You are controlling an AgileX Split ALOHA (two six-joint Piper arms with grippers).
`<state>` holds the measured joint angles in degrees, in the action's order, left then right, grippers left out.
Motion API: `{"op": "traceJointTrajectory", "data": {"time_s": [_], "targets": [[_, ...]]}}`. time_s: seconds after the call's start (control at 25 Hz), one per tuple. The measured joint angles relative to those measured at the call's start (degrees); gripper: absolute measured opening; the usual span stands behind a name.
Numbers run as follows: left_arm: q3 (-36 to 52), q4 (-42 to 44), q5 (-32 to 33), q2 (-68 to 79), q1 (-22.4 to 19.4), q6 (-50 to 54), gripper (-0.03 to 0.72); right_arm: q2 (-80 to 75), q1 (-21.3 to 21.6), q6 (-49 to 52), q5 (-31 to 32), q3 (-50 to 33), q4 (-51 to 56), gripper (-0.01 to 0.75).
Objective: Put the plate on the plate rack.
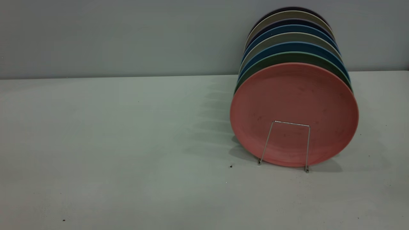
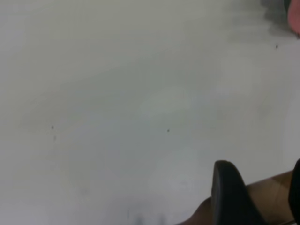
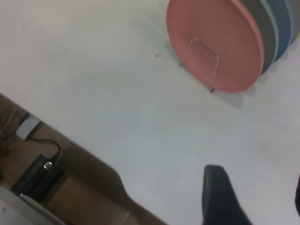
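Note:
The salmon-pink plate (image 1: 294, 102) stands on edge in the plate rack (image 1: 291, 123), in the frontmost slot, leaning on the plates behind it. One silver wire loop of the rack crosses its lower face. The plate (image 3: 220, 33) and the wire loop (image 3: 206, 47) also show in the right wrist view. A sliver of the plate (image 2: 295, 18) shows in the left wrist view. Neither arm shows in the exterior view. My left gripper (image 2: 260, 192) is open and empty over the table's edge. My right gripper (image 3: 258, 197) is open and empty, well away from the rack.
Behind the pink plate stand a teal-green plate (image 1: 287, 57), blue plates (image 1: 290, 46) and beige plates (image 1: 287, 15), all upright in the rack. The white table (image 1: 127, 143) stretches left of the rack. Cables and a black box (image 3: 37, 176) lie beyond the table's edge.

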<state>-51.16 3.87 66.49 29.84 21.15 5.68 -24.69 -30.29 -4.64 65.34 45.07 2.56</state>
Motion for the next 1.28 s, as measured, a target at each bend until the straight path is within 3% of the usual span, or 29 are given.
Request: {"op": "traceJointTrajectory", "data": {"time_s": [0.72,1.28], "targets": [[18.2,4.73,0.0,-20.71,0.0,-0.12,0.338,16.06,0.0,0.0,1.66,-15.67,-1.2,0.402],[23.27,4.57,-1.43,-22.52,0.0,1.4,0.338,17.49,0.0,0.13,1.22,-16.79,-2.18,0.402]]}}
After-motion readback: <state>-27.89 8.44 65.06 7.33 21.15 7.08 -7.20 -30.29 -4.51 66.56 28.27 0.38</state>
